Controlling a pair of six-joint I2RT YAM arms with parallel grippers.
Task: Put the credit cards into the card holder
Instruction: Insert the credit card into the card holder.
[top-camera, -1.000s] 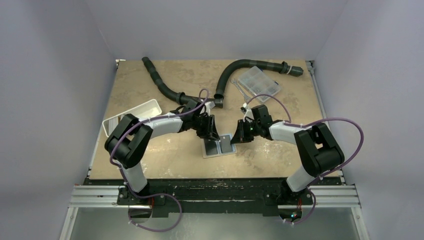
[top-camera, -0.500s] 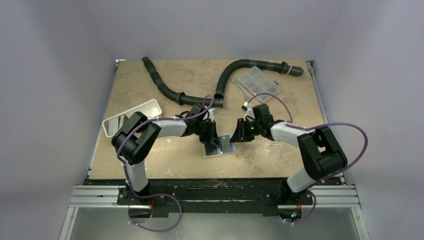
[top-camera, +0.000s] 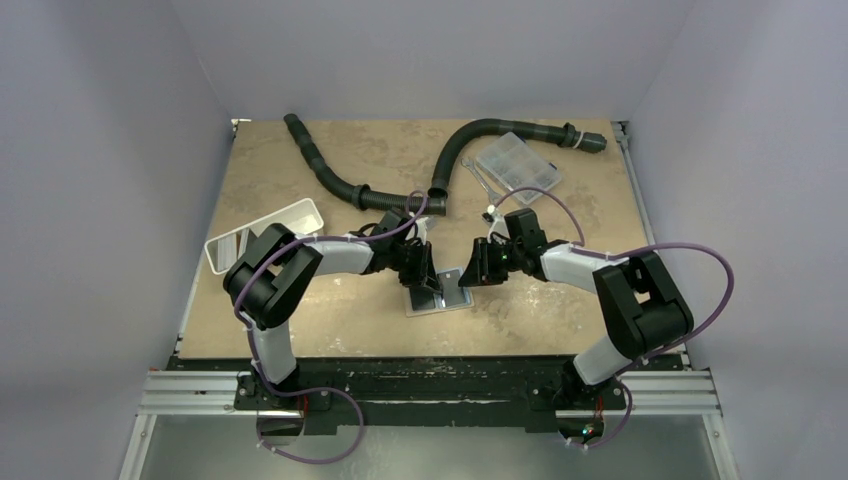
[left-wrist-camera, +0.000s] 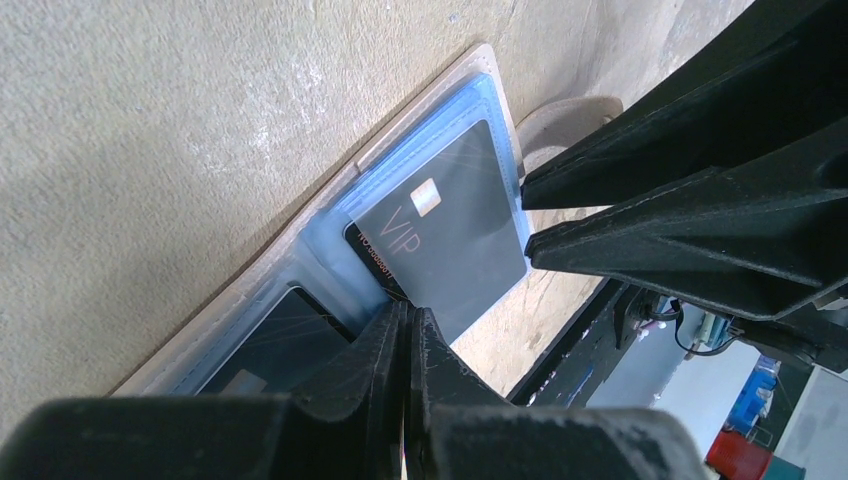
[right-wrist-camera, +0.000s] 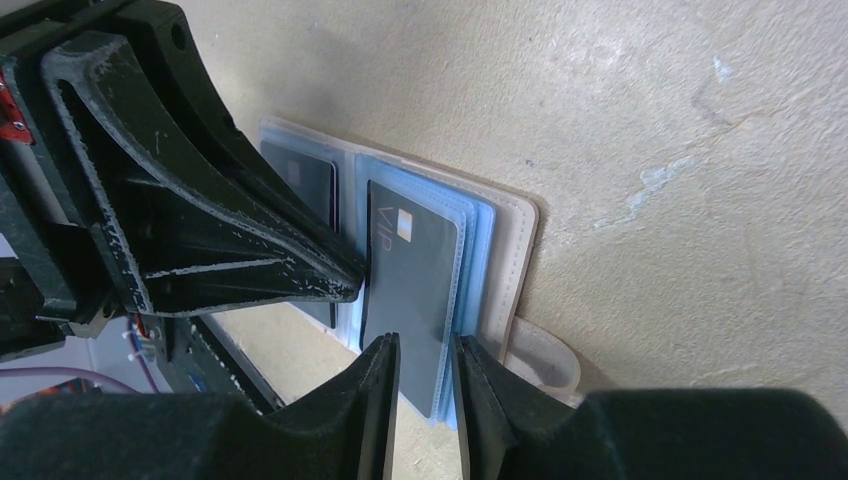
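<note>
The card holder (top-camera: 437, 297) lies spread open on the table (top-camera: 330, 320), towards the near edge and about midway between its left and right edges. Both arms meet over it.

Over the last second the left gripper (left-wrist-camera: 405, 312) has moved in and closed. Its fingers are now pressed together, with nothing visible between them, and their tips sit at the fold, by the corner of the VIP card (left-wrist-camera: 450, 230). In the same second the right gripper (right-wrist-camera: 425, 345) has loosened. Its fingers now stand a little apart over the near end of that card and no longer pinch it.

The VIP card lies in the pale blue sleeve on the right half, though a strip of it appears to stick out. A second dark card (left-wrist-camera: 270, 340) sits in the left half.

The release suggests this card has been delivered, with the closed left fingers likely steadying the holder. Pushing the card fully home looks like what remains.
</note>
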